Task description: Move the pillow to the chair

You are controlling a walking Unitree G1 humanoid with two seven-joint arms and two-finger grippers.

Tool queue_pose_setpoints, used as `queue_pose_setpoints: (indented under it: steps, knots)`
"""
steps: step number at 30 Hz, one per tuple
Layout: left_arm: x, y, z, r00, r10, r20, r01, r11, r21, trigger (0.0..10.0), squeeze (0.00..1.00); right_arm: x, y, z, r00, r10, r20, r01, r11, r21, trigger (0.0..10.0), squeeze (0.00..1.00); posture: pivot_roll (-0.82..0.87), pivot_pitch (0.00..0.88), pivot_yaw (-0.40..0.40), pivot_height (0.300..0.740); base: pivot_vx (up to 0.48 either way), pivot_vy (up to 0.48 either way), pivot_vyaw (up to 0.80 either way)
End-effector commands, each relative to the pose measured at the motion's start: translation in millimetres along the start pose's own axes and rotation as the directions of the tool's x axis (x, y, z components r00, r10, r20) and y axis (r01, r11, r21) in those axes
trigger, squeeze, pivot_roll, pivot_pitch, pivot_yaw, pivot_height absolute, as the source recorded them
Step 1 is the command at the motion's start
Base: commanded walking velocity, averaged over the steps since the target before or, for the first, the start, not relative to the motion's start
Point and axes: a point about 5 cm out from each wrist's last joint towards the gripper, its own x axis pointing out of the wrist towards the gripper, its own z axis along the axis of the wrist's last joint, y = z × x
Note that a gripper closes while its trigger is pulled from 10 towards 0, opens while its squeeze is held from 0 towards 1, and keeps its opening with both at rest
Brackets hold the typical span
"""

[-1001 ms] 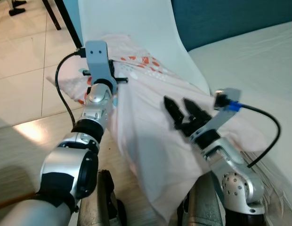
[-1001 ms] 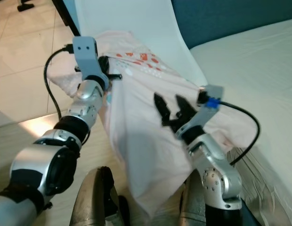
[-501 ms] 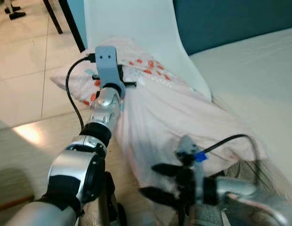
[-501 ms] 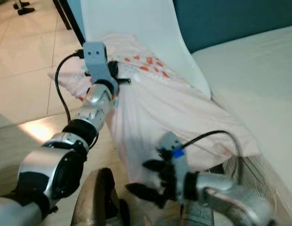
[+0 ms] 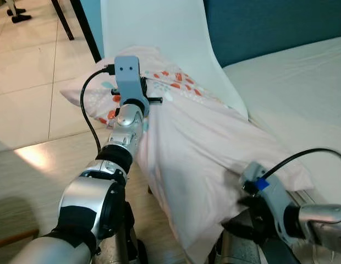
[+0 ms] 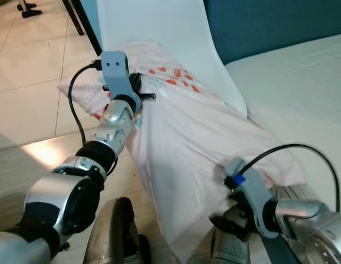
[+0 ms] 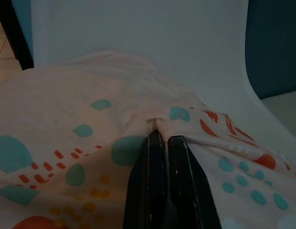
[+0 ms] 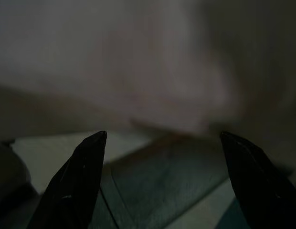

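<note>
A pale pink pillow with teal and orange spots lies across the seat of a white chair, its lower end hanging over the front edge. My left gripper is shut on a pinched fold of the pillow near its upper end, close to the chair's backrest. My right gripper is open and low, under the pillow's hanging end, with nothing between its fingers. The right arm shows at the lower right.
A bed with a white sheet stands to the right of the chair, a dark blue wall behind it. Tiled floor lies to the left, with black furniture legs at the back left.
My right gripper has come off the top of the pillow and dropped down below its hanging end. The left gripper keeps its hold on the pillow. The camera shifted slightly.
</note>
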Motion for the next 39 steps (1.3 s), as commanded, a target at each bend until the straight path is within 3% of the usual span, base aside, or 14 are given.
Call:
queue_pose_setpoints:
  steps: [1, 4, 7, 9, 13, 19, 21, 23, 25, 27, 32, 34, 36, 39]
  knots:
    - [0.7, 3.0, 7, 0.999, 0.008, 0.040, -0.008, 1.000, -0.006, 0.0, 0.00, 1.0, -4.2, -10, 0.997, -0.038, -0.070, 0.039, 0.999, 0.012, 10.0, 0.00, -0.14, 0.242, 0.108, 0.544, 0.000, 0.000, 0.00]
    - [0.1, 2.9, 6, 0.999, 0.008, 0.041, -0.007, 1.000, -0.008, 0.0, 0.00, -0.9, -22.2, -18, 0.978, -0.166, -0.129, 0.169, 0.985, 0.016, 10.0, 0.00, -0.14, 0.241, 0.106, 0.544, 0.000, 0.000, 0.00]
    - [-0.2, 2.5, 6, 0.999, 0.008, 0.042, -0.007, 1.000, -0.010, 0.0, 0.00, 2.2, -29.2, -19, 0.965, -0.223, -0.136, 0.227, 0.974, 0.014, 10.0, 0.00, -0.14, 0.241, 0.105, 0.544, 0.000, 0.000, 0.00]
    - [0.0, 2.2, 7, 0.999, 0.007, 0.045, -0.007, 1.000, -0.015, 0.0, 0.00, 11.4, -40.3, -16, 0.942, -0.319, -0.105, 0.325, 0.945, 0.039, 10.0, 0.00, -0.13, 0.241, 0.104, 0.544, 0.000, 0.000, 0.00]
    - [0.6, 3.4, 10, 0.998, 0.012, 0.058, -0.011, 1.000, -0.021, 0.0, 0.00, 34.9, -69.4, -1, 0.842, -0.539, 0.016, 0.531, 0.834, 0.148, 10.0, 0.00, -0.11, 0.248, 0.097, 0.544, 0.000, 0.000, 0.00]
    - [0.4, 5.9, 11, 0.998, 0.022, 0.066, -0.020, 1.000, -0.023, 0.0, 0.00, 44.1, -80.6, 8, 0.800, -0.597, 0.061, 0.580, 0.795, 0.177, 10.0, 0.00, -0.10, 0.252, 0.089, 0.544, 0.000, 0.000, 0.00]
    - [-0.4, 9.4, 12, 0.997, 0.033, 0.076, -0.031, 0.999, -0.023, 0.0, 0.00, 45.6, -94.5, 25, 0.737, -0.662, 0.136, 0.632, 0.746, 0.208, 10.0, 0.00, -0.08, 0.260, 0.079, 0.544, 0.000, 0.000, 0.00]
    - [-0.4, 9.4, 12, 0.997, 0.033, 0.076, -0.031, 0.999, -0.023, 0.0, 0.00, 45.6, -94.5, 25, 0.737, -0.662, 0.136, 0.632, 0.746, 0.208, 10.0, 0.00, -0.08, 0.260, 0.079, 0.544, 0.000, 0.000, 0.00]
    - [-1.7, 13.7, 13, 0.995, 0.049, 0.086, -0.047, 0.999, -0.024, 0.0, 0.00, 48.1, -110.0, 46, 0.653, -0.727, 0.212, 0.675, 0.686, 0.272, 10.0, 0.00, -0.07, 0.265, 0.071, 0.544, 0.000, 0.000, 0.00]
    - [-3.8, 17.7, 13, 0.993, 0.068, 0.092, -0.065, 0.997, -0.032, 0.0, 0.00, 54.2, -120.5, 67, 0.593, -0.756, 0.278, 0.669, 0.655, 0.351, 10.0, 0.00, -0.05, 0.269, 0.060, 0.544, 0.000, 0.000, 0.00]
    - [-7.7, 18.2, 10, 0.993, 0.080, 0.088, -0.076, 0.996, -0.045, 0.0, 0.00, 58.7, -124.9, 92, 0.554, -0.752, 0.357, 0.623, 0.659, 0.421, 10.0, 0.00, -0.04, 0.274, 0.054, 0.544, 0.000, 0.000, 0.00]
    - [-10.4, 17.2, 8, 0.993, 0.084, 0.085, -0.080, 0.995, -0.054, 0.0, 0.00, 62.6, -122.9, 105, 0.556, -0.725, 0.407, 0.573, 0.689, 0.443, 10.0, 0.00, -0.04, 0.275, 0.051, 0.544, 0.000, 0.000, 0.00]
    - [-16.2, 12.2, 3, 0.994, 0.082, 0.075, -0.077, 0.995, -0.069, 0.0, 0.00, 70.3, -115.9, 123, 0.567, -0.668, 0.482, 0.497, 0.744, 0.446, 10.0, 0.00, -0.03, 0.279, 0.050, 0.544, 0.000, 0.000, 0.00]
    - [-26.2, 3.0, -4, 0.996, 0.074, 0.058, -0.068, 0.994, -0.091, 0.0, 0.00, 80.8, -109.7, 140, 0.567, -0.635, 0.525, 0.461, 0.773, 0.437, 10.0, 0.00, -0.02, 0.282, 0.045, 0.544, 0.000, 0.000, 0.00]
